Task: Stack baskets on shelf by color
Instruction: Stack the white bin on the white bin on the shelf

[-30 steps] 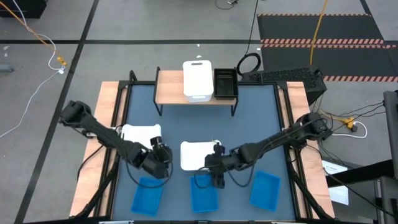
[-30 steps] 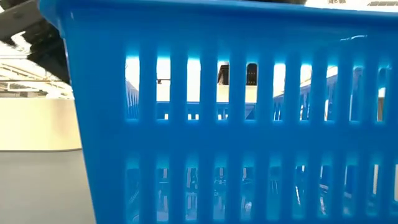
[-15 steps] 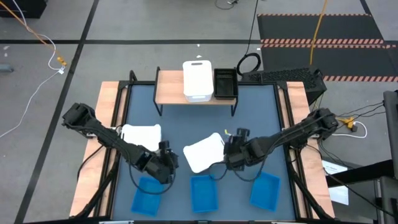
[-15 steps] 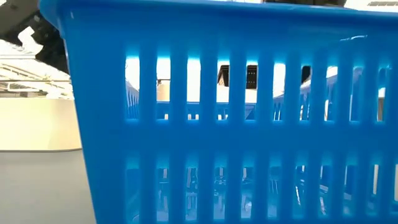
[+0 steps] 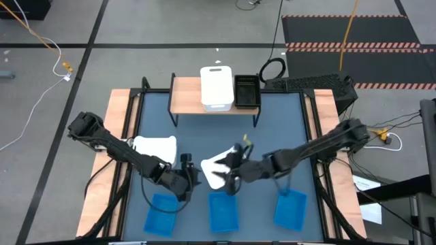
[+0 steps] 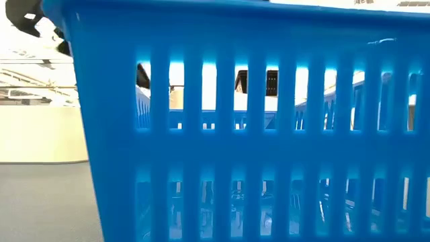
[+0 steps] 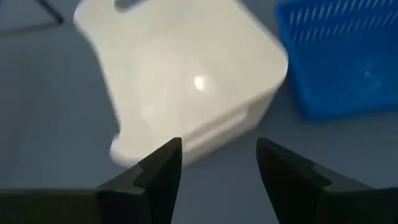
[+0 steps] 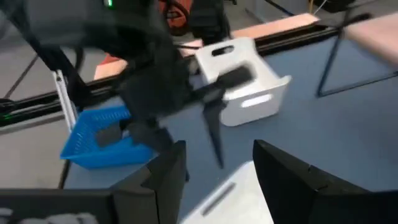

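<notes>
A white basket [image 5: 212, 165] sits askew at the table's middle and shows open side up in the left wrist view [image 7: 186, 81]. My right gripper [image 5: 233, 171] is over it, open, with white plastic [image 8: 233, 196] between its fingers. My left gripper [image 5: 188, 177] is open just left of that basket, short of it [image 7: 217, 162]. Another white basket [image 5: 155, 146] stands open side up at the left. The shelf [image 5: 184, 97] at the far edge carries one white basket [image 5: 216, 87] and one black basket [image 5: 246, 90]. Three blue baskets [image 5: 223, 211] line the near edge. My right gripper is right over the middle white basket with its open fingers [image 8: 280, 174] on either side of a white surface with a grey slot [image 8: 217, 196]. I cannot tell whether the fingers touch it.
The blue baskets stand at the near left [image 5: 161, 212], near middle and near right [image 5: 289, 207]; the middle one fills the low view [image 6: 255, 134]. The shelf's left third is bare wood. Wooden rails [image 5: 116, 136] border the dark-blue tabletop.
The middle white basket has turned about from square to askew, staying near the table's middle. My right gripper went from the basket's near side toward the far right, then back left over the basket. My left gripper moved right, toward that basket.
</notes>
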Action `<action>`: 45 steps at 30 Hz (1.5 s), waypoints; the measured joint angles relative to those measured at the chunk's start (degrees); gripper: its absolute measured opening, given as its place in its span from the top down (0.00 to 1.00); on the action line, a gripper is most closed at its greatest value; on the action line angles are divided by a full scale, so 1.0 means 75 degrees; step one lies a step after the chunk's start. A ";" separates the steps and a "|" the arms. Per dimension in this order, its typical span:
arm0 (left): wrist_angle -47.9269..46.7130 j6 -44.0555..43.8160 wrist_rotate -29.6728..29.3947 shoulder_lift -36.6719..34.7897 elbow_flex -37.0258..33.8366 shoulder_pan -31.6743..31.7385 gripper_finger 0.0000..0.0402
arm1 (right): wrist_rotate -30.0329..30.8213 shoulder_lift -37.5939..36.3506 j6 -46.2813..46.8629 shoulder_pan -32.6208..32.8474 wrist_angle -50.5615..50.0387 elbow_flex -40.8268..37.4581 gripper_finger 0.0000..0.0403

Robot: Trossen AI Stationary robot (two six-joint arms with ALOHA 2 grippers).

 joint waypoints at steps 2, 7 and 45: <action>-0.0702 -0.0544 -0.0231 -0.0187 0.0003 -0.0082 0.48 | -0.0010 0.0554 0.0169 -0.0051 0.0386 -0.0006 0.55; -0.2922 -0.2562 -0.1245 -0.0801 0.0008 -0.0257 0.48 | -0.0472 0.1824 0.0564 -0.0311 0.0625 0.0511 0.55; -0.3489 -0.3746 -0.1737 -0.1116 0.0003 -0.0639 0.48 | -0.3819 0.2430 0.1280 -0.0160 -0.6107 0.1920 0.98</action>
